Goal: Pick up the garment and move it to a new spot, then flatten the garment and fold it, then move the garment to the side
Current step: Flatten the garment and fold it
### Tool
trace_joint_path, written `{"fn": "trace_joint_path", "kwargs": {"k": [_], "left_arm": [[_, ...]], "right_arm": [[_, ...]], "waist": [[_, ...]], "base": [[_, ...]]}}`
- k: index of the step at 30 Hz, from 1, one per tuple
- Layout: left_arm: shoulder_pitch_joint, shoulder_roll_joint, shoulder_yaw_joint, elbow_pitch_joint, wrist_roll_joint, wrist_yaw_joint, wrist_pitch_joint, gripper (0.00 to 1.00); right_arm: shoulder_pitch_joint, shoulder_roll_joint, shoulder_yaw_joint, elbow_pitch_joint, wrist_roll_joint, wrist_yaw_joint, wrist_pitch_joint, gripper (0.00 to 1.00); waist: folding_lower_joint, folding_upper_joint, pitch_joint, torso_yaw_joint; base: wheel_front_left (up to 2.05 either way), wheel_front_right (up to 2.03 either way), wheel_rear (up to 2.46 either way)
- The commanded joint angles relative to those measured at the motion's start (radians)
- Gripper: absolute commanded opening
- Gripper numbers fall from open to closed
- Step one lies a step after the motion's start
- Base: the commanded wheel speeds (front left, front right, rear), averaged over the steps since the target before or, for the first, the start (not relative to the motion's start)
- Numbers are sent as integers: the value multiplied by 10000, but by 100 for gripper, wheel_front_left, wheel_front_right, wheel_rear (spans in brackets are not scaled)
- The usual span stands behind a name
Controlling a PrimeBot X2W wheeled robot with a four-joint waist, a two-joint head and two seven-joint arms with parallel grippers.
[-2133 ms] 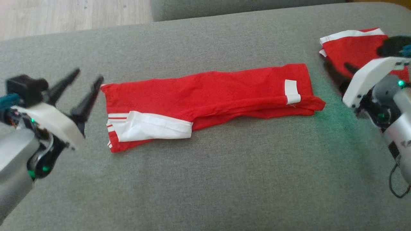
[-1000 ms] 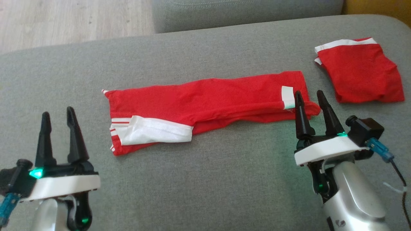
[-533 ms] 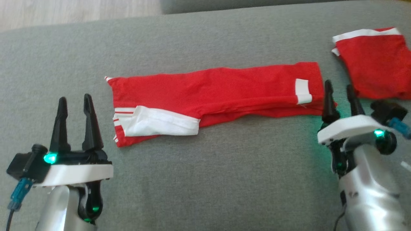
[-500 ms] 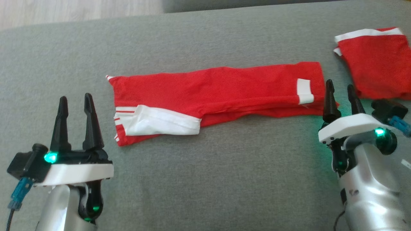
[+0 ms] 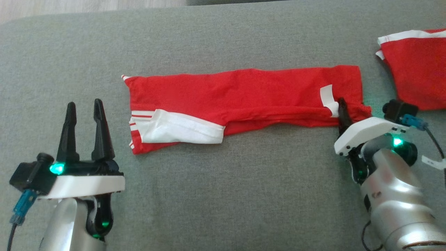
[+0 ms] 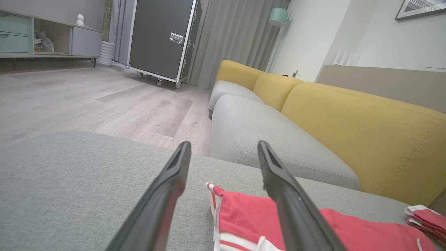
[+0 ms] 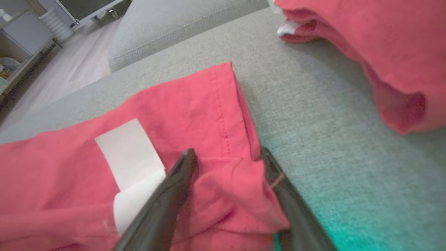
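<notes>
On the grey cushion lies a red garment. The right gripper, fingers apart, straddles its right corner. The left gripper gapes near its left end.

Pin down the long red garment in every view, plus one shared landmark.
Head view: long red garment across the middle.
Left wrist view: along the bottom, centre to right.
Right wrist view: lower left, corner inside the open right pincer.
Shared landmark: folded red garment to its right.

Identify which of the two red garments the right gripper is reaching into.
The long garment stretched across the cushion: the right gripper straddles its bunched corner. The folded garment lies apart.
</notes>
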Motion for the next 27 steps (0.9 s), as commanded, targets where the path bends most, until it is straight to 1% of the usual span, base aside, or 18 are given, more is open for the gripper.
{"fn": "trace_joint_path", "kwargs": {"k": [1,4,7,10,15,17,19,23,27], "left_arm": [[-431,257,405,-251,-54,-57,-51,100],[-400,239,469,-286,-49,-57,-51,100],[-323,228,536,-323,-26,-57,-51,100],[-269,205,564,-351,-9,-57,-51,100],[-187,168,509,-373,23,-57,-51,100],[-155,162,485,-371,27,-57,-51,100],[-115,167,462,-360,28,-57,-51,100],[-33,151,430,-329,41,-57,-51,100],[65,129,378,-328,85,-57,-51,100]], "right_arm": [[67,250,467,247,-63,-7,-83,0],[-183,250,448,460,-362,-7,-541,0],[-441,178,-36,539,-1046,-7,-878,0],[-600,-141,-585,373,-1678,-7,-1015,0],[-594,-1010,-1465,-103,-2874,-7,-1079,0],[-561,-1107,-1738,-247,-3219,-7,-1061,0],[-546,-1039,-1910,-387,-3453,-7,-990,0],[-537,-614,-2046,-708,-3619,-7,-881,0],[-530,-119,-1849,-1031,-3458,-7,-781,0]], "waist": [[0,0,-29,-50],[0,0,-95,-182],[0,0,-194,-329],[0,0,-310,-441],[0,0,-511,-526],[0,0,-593,-533],[0,0,-688,-532],[0,0,-906,-487],[0,0,-1185,-338]], "base": [[0,0,0],[0,0,0],[0,0,0],[0,0,0],[0,0,0],[0,0,0],[0,0,0],[0,0,0],[0,0,0]]}}
